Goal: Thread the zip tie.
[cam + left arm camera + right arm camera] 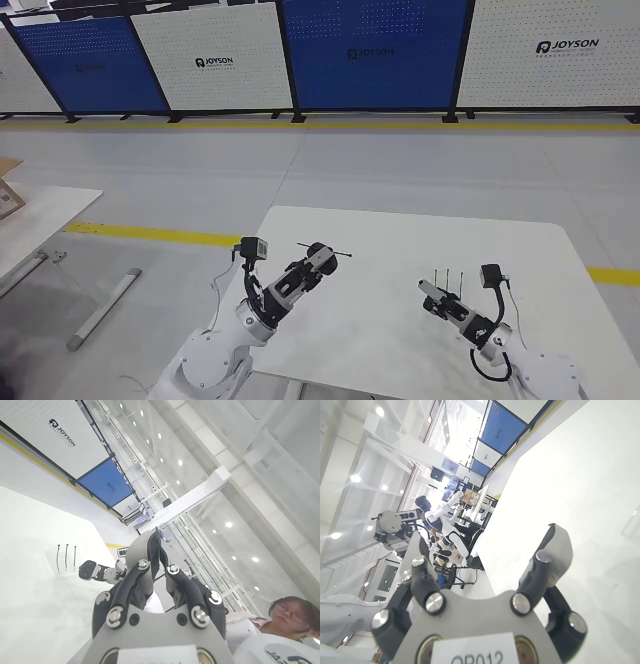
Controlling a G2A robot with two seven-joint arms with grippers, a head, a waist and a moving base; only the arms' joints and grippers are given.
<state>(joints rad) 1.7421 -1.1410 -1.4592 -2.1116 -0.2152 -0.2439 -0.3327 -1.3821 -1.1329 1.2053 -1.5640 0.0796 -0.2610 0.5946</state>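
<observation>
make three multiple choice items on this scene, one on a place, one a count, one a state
1. Where on the white table do the loose thin black plastic zip ties lie? A. far left corner B. ahead of the right gripper C. off the far edge
2. How many lie loose? A. two B. three C. five
3. The left gripper has its fingers: A. shut on another black zip tie B. wide open C. flat on the table
Answers: B, they lie by that gripper; B, three lie parallel; A, the fingers pinch it.
</observation>
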